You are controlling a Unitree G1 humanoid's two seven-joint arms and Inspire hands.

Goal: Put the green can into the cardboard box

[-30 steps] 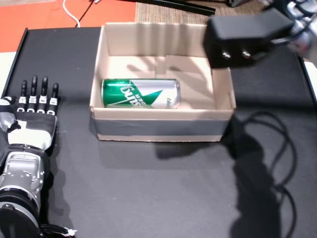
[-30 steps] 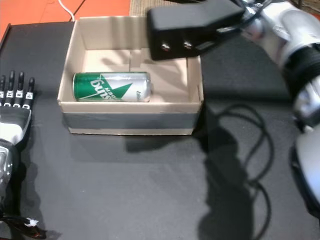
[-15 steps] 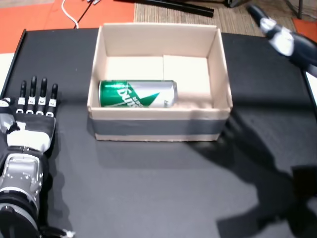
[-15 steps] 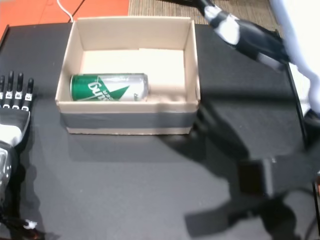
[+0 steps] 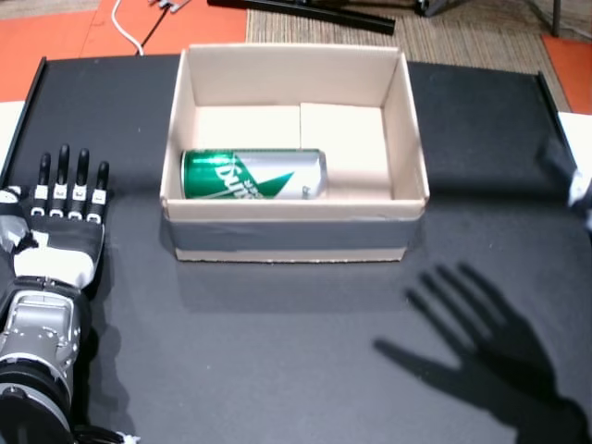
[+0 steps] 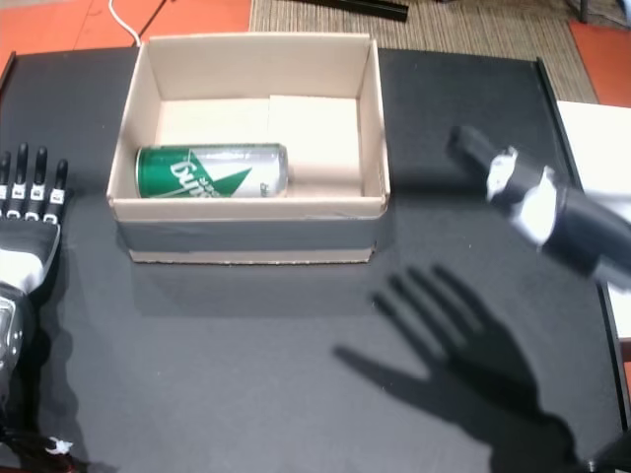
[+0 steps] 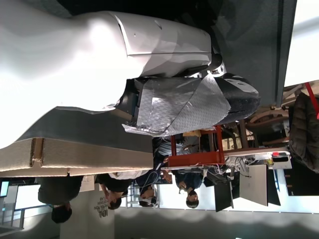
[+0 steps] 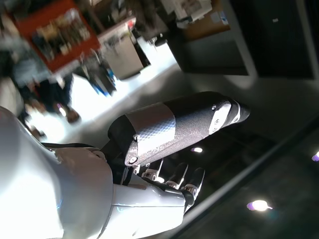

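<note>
Since half a second ago the right arm has swung away from above the box toward the table's right side, and its spread-finger shadow now falls on the black table (image 5: 277, 361) in front of the box. Largest after the table, the cardboard box (image 5: 294, 239) sits at the far centre, open-topped, with grey tape along its front wall. Inside it, against the front wall at the left end, the green can (image 5: 252, 174) lies on its side; it shows in both head views. One head view catches the right hand (image 6: 537, 205) as a blurred dark and silver shape right of the box, while the other shows only a sliver at the frame edge. The right wrist view shows its fingers (image 8: 184, 185) apart and holding nothing. The left hand (image 5: 63, 208) rests flat on the table, left of the box, fingers straight and side by side, empty. The left wrist view shows mostly arm shell and room.
</note>
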